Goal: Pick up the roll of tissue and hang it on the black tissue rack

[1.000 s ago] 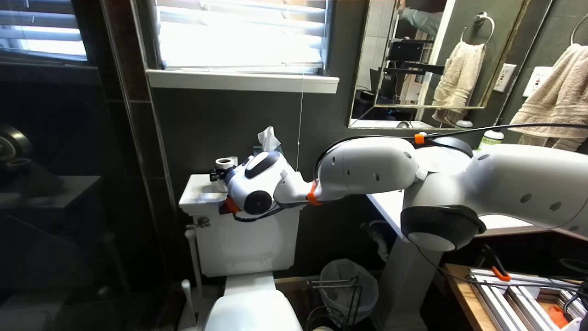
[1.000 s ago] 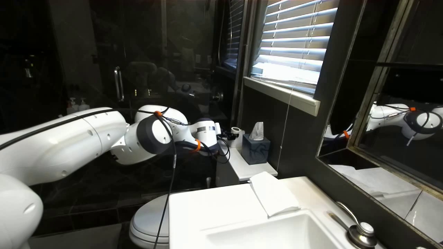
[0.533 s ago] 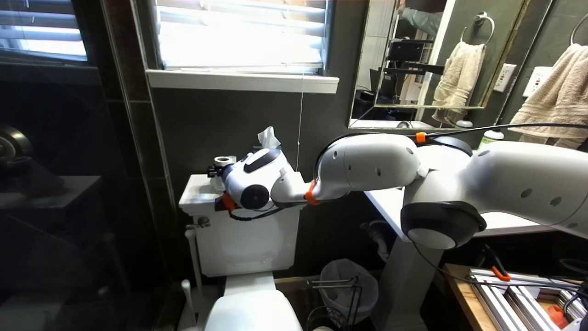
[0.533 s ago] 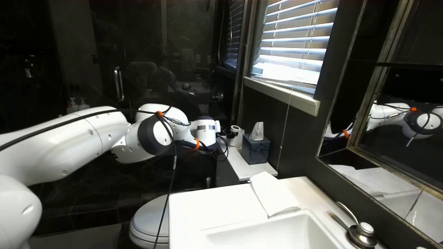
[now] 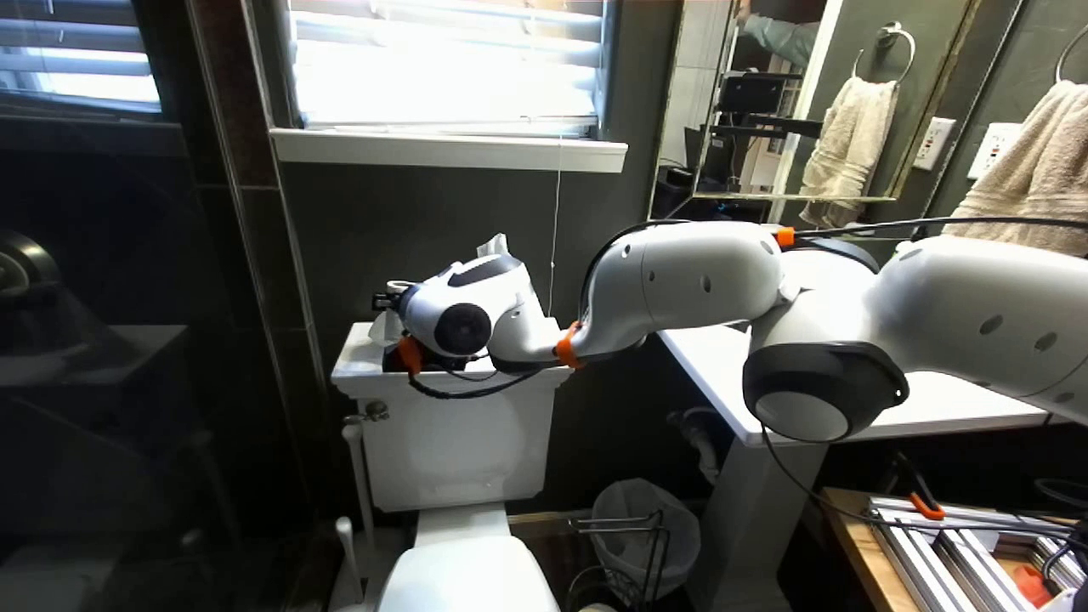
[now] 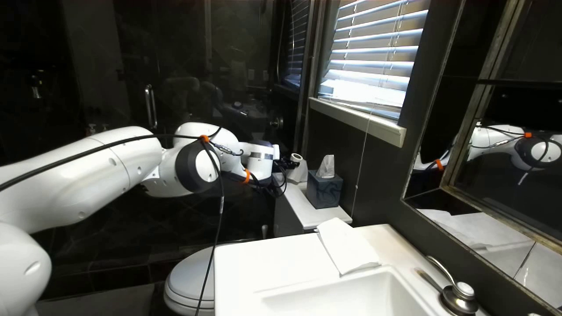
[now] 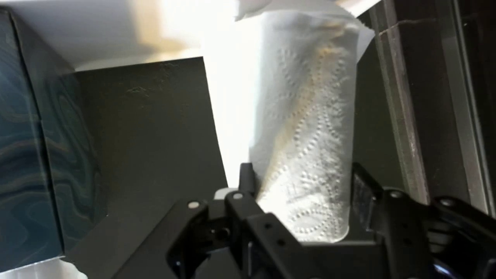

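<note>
My wrist view shows a dark, scuffed wall (image 7: 155, 128) beyond the pincer (image 7: 303, 180). In an exterior view, a window (image 5: 446, 76) above the pincer glares almost white through its blinds, and a pale sill (image 5: 449, 151) runs beneath. I see a white toilet tank (image 5: 455, 442) under the pincer, a strip of dark floor (image 5: 541, 557) lower still, a mirror (image 5: 799, 93) up to the pincer's right and a dark glass panel (image 5: 127, 255) off to its left. In an exterior view I get a brightly lit white sink (image 6: 272, 267) below the pincer — nearer my camera than the tank.
</note>
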`<state>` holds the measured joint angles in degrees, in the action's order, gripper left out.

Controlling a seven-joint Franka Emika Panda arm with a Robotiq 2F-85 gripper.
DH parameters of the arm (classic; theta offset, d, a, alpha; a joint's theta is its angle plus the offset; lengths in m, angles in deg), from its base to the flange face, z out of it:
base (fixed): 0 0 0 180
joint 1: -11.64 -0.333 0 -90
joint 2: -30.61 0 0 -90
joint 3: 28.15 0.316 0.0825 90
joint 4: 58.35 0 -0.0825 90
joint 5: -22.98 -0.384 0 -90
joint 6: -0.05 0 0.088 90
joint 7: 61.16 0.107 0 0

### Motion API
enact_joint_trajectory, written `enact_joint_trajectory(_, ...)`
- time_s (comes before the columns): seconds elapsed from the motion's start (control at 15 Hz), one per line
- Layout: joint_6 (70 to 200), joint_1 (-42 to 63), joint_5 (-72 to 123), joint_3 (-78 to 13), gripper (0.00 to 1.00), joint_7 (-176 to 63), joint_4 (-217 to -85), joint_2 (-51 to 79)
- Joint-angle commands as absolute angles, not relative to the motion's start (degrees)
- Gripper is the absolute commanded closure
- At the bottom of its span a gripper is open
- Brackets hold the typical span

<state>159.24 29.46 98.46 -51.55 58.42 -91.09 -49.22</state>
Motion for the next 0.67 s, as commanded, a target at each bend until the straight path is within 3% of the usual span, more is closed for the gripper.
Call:
enact_joint_trajectory(0.0, 165.3, 30.4, 93.4, -43.9, 0.39, 47.5, -103.0, -40.5)
enact_joint_trajectory(0.33, 165.3, 35.6, 87.6, -29.8, 0.48, 27.0, -114.9, -32.5)
enact_joint_trajectory(0.6, 160.5, 41.9, 83.4, -17.9, 0.47, 11.0, -124.3, -26.8)
